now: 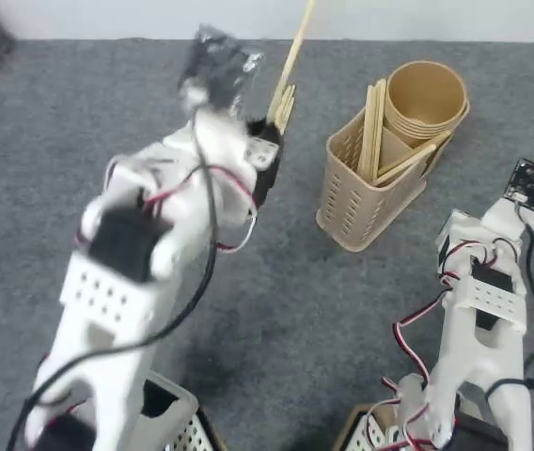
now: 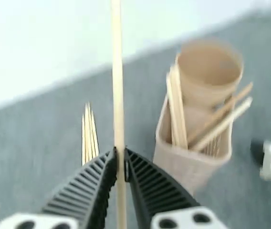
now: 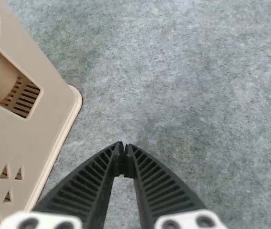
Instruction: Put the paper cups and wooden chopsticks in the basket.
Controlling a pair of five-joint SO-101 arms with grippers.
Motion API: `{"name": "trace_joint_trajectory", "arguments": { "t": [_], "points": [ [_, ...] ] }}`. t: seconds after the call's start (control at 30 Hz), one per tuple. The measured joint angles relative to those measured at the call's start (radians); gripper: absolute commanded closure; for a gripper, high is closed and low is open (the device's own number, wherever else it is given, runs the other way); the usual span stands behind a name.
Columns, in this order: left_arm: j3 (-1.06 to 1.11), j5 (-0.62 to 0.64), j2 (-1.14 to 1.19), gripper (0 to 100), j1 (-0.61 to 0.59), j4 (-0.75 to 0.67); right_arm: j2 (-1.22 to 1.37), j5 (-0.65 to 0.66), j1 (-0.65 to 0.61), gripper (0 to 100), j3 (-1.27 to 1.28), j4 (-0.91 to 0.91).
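Jaws of your left gripper [image 2: 121, 164] are clamped on 1 wooden chopstick [image 2: 118, 95], held upright near the basket [image 1: 361, 202]. A small bundle of loose chopsticks [image 2: 89, 136] lies on the grey mat [image 1: 79, 113], also near the basket. Inside the basket, stacked paper cups [image 1: 425, 94] stand at 1 end, with several stored chopsticks [image 1: 373, 127] leaning beside them. Your right gripper [image 3: 122, 164] is closed on nothing, low over the mat just beside the basket's corner.
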Motion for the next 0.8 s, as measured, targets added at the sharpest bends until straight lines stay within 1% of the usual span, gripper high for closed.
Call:
{"name": "trace_joint_trajectory", "arguments": {
  "t": [0.1, 0.23, 0.43, 0.53, 0.67, 0.8],
  "points": [
    [0.192, 0.000, -0.091, 99, 0.012, -0.238, 0.000, 0.000, 0.000, 98.7, 0.000, 0.000],
    [0.384, 0.003, -0.106, 99, 0.040, -0.546, 0.000, 0.000, 0.000, 98.7, 0.003, 0.000],
    [0.509, 0.006, -0.112, 99, 0.146, -0.965, 0.000, 0.000, 0.002, 98.7, 0.003, 0.000],
    [0.580, 0.006, -0.112, 99, 0.155, -1.174, 0.000, 0.000, 0.002, 98.7, 0.003, 0.000],
    [0.718, 0.006, -0.110, 99, 0.164, -1.404, 0.000, 0.000, 0.002, 98.7, 0.003, 0.000],
    [0.756, 0.006, -0.012, 99, 0.172, -1.642, 0.000, 0.002, 0.002, 98.7, 0.003, -0.021]
  ]
}}
